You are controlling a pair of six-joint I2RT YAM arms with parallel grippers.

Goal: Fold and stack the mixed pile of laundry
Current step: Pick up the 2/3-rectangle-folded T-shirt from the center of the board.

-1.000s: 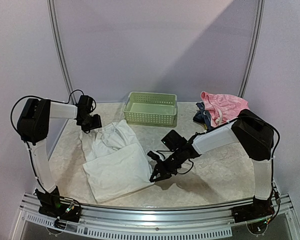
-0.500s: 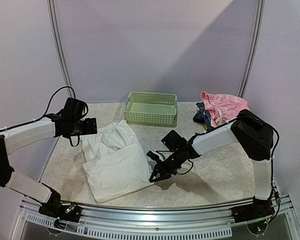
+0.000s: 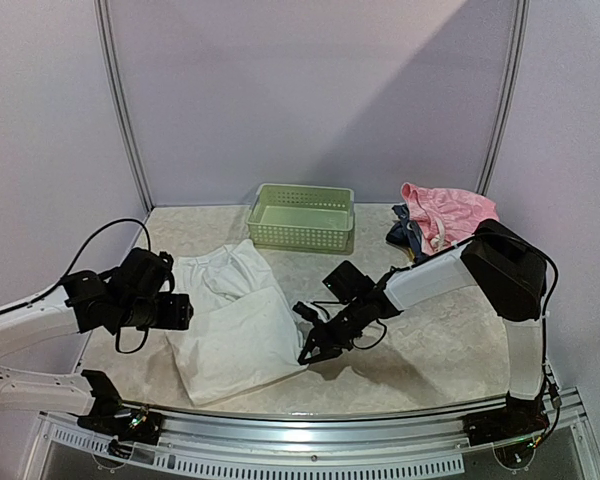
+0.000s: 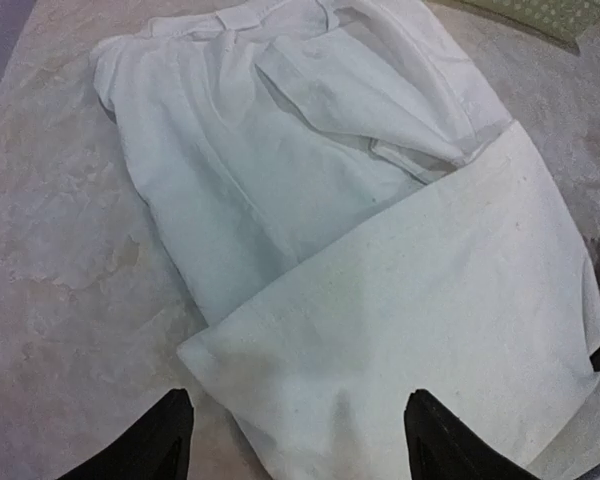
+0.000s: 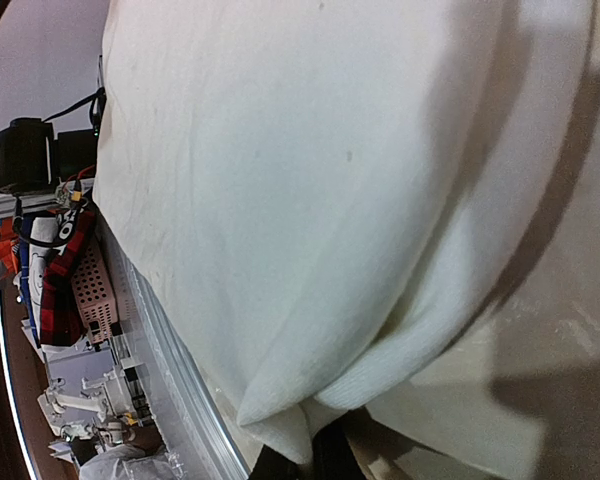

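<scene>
The white piece (image 3: 230,318) of the laundry pile lies on the table, its near half folded over into a flat panel (image 4: 420,320). My left gripper (image 3: 185,311) hovers at the panel's left edge, open, its black fingertips (image 4: 173,425) wide apart over the folded corner (image 4: 298,405), with nothing held. At the panel's near right corner my right gripper (image 3: 308,350) is shut on the cloth, pinching its hem (image 5: 305,455). The pink piece (image 3: 446,211) lies bunched at the back right.
A pale green lattice basket (image 3: 302,216) stands at the back centre. Dark blue clothes (image 3: 404,238) lie under the pink piece. The metal rail (image 3: 310,440) marks the table's near edge, close to my right gripper. Bare marbled tabletop (image 4: 60,300) lies left of the white piece.
My left arm has swung from the garment's far left corner down to its near left edge, opening a little wider. The right gripper has kept its grip and place.
</scene>
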